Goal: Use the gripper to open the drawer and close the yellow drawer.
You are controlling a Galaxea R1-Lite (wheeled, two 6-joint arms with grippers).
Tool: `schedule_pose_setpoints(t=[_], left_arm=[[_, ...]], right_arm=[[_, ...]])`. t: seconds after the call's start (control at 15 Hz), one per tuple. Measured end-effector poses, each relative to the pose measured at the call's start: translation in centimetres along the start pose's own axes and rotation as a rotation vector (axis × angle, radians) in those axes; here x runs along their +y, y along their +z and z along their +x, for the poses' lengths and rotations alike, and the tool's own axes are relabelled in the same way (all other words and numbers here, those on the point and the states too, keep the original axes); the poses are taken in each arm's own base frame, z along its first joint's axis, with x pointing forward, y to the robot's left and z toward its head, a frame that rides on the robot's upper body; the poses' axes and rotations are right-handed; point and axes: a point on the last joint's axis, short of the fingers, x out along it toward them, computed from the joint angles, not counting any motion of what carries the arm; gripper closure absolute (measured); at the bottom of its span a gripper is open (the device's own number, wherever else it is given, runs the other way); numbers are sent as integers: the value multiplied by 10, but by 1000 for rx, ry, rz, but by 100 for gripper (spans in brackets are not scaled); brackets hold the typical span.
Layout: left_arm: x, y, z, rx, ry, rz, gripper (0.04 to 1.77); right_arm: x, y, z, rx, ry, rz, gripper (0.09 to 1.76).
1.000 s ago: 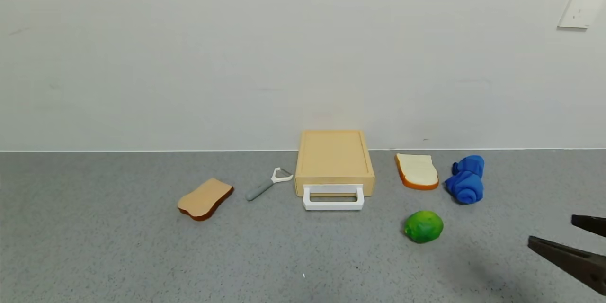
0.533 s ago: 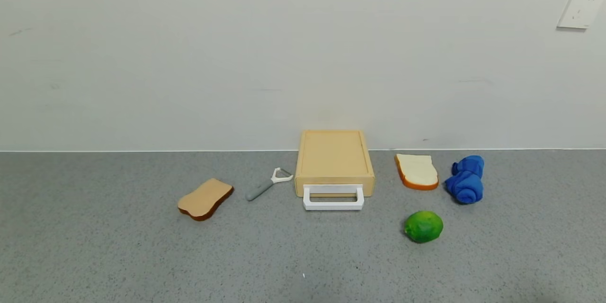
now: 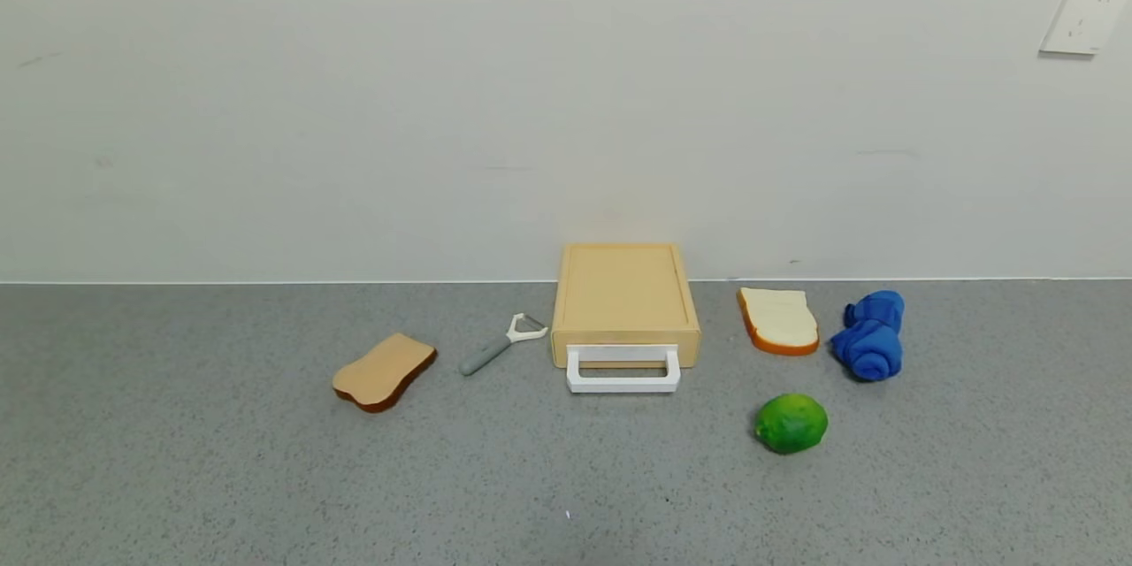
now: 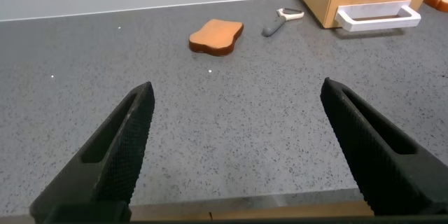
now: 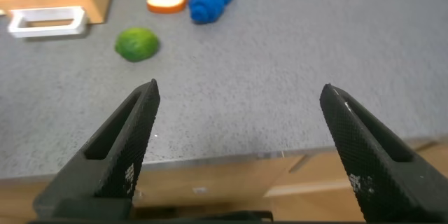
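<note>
pale yellow-tan drawer [image 3: 624,296] sits shut, both grippers' fingers spread wide and empty: left gripper [image 4: 241,147], right gripper [image 5: 241,147].

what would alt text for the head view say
A shut yellow drawer with a white handle sits against the wall on a grey counter. To its left lie a peeler and a brown bread slice; to its right, a white bread slice, a blue cloth and a lime. No end effector shows.

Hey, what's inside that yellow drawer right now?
Cannot tell: the drawer is shut, its tray pushed in so only the white handle sticks out in front. Nothing lies on its flat top. Both claws are far from it.
</note>
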Motion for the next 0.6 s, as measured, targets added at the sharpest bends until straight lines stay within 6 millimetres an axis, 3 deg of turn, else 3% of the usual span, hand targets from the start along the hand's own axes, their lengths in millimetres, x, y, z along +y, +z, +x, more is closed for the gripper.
schedule_pose_setpoints(t=[0.2,0.6], left_arm=[[0,0,0,0,0,0,9],[0,0,0,0,0,0,9]], right_arm=[[-4,-4,-3,-19,65,-13,15],[-4,-40,1,-161,19,-96,15]])
